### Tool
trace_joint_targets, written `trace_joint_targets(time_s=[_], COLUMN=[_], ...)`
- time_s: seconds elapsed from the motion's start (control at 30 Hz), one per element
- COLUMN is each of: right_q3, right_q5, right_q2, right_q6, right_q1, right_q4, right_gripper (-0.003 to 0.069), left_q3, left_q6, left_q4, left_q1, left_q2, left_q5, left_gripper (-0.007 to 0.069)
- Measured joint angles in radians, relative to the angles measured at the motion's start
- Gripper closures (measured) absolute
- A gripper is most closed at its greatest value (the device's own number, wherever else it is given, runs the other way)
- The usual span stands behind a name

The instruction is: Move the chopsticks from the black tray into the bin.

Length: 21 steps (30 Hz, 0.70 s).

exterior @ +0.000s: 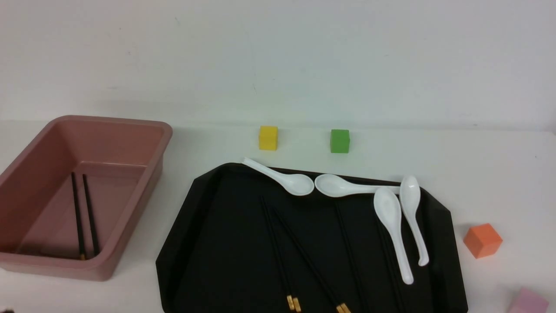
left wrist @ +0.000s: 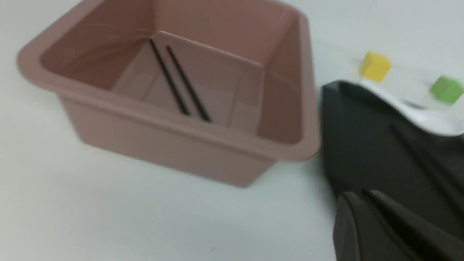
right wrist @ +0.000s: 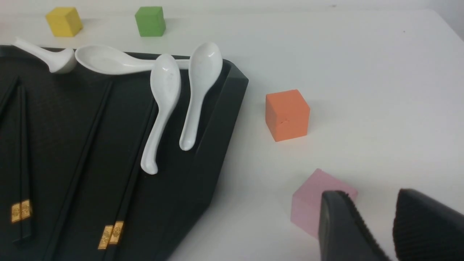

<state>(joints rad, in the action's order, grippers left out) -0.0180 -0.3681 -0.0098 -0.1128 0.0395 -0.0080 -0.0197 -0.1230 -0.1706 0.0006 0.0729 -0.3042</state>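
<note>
Front view: bin (exterior: 143,130) holds two chopsticks (exterior: 84,215); right end effector (right wrist: 389,226) apart, left's shut.

Pink bin (exterior: 143,134); black tray (exterior: 208,243); black gold-capped chopsticks (exterior: 278,256); white spoons (exterior: 391,226).

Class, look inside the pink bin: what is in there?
One pair of chopsticks lies side by side on the floor of the bin. The near wall hides the strip of floor right behind it.
</note>
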Motion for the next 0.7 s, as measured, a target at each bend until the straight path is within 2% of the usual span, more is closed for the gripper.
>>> trace_joint_targets(time_s=[0.3, 0.7], right_q3=[0.000, 0.000], right_q5=[0.000, 0.000], right_q2=[0.000, 0.000], right_q6=[0.000, 0.000], right_q1=[0.001, 0.001], right_q4=[0.000, 0.000], right_gripper=[0.0419, 0.0419], left_q3=[0.028, 0.049], left_q6=[-0.149, -0.165], left_q4=[0.124, 0.171], left_q1=[0.000, -0.076], left_q2=[-0.085, -0.085], left_q5=[-0.057, -0.076], left_gripper=[0.0605, 0.0596])
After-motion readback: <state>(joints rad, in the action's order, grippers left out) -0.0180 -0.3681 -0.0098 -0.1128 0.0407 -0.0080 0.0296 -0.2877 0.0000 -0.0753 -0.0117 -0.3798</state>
